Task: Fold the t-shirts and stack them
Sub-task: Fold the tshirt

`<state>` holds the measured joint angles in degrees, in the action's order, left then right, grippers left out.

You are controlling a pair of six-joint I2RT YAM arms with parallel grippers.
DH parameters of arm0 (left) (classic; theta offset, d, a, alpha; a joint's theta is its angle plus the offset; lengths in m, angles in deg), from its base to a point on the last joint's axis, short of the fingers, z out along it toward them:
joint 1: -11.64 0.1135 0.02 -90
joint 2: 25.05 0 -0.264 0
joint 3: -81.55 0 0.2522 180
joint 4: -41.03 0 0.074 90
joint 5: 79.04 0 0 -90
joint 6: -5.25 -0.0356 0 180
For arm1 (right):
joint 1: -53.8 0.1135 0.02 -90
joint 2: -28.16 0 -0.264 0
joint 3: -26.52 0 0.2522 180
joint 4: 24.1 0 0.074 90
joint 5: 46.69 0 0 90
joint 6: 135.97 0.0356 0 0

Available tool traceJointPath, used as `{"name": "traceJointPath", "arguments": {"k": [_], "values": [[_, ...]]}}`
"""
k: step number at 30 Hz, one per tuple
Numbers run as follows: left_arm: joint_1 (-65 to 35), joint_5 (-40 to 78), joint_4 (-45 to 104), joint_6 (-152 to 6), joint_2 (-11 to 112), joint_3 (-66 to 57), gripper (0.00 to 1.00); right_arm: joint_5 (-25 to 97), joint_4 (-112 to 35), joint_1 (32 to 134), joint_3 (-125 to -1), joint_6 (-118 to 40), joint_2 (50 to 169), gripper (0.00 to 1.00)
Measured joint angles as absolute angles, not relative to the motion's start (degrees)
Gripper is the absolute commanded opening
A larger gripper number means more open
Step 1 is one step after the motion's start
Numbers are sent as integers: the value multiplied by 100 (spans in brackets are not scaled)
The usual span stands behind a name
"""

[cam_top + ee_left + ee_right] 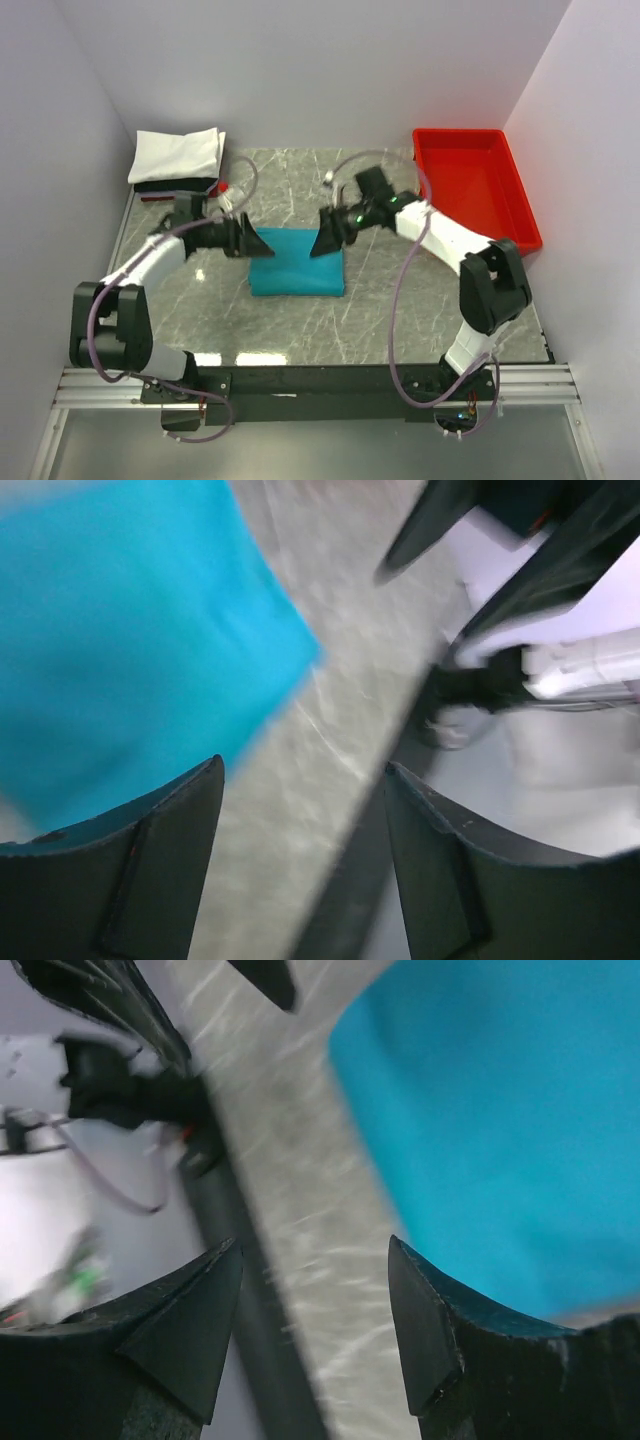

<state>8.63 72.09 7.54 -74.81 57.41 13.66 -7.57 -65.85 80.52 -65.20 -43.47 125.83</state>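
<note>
A teal-blue t-shirt (297, 263), folded into a flat rectangle, lies at the middle of the marble table; it also shows in the left wrist view (120, 650) and the right wrist view (500, 1120). My left gripper (262, 243) is open and empty at its far left corner. My right gripper (324, 240) is open and empty at its far right corner. A folded white t-shirt (178, 154) lies on a dark one (176, 185) at the far left corner, with a bit of red (222, 187) beside them.
A red plastic tray (472, 180) stands at the far right. White walls close in the table on the left, back and right. The black front rail (330, 378) carries both arm bases.
</note>
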Motion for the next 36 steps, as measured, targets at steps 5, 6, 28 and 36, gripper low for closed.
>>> {"name": "traceJointPath", "arguments": {"k": [5,6,28,36], "values": [[301,7337,1934,-5790,5726,2911,71,-1172,-5790,8675,-5326,-3125,13016,67],[262,7340,2081,-5575,5809,3055,71,-1198,-5694,8701,-5223,-2972,13123,66],[1309,8028,1331,-6710,8139,2391,66,-1686,-5656,7755,-5173,-2825,14373,60],[1386,7943,426,-7453,7439,900,64,-1458,-6653,7453,-6238,-3813,13584,57]]}}
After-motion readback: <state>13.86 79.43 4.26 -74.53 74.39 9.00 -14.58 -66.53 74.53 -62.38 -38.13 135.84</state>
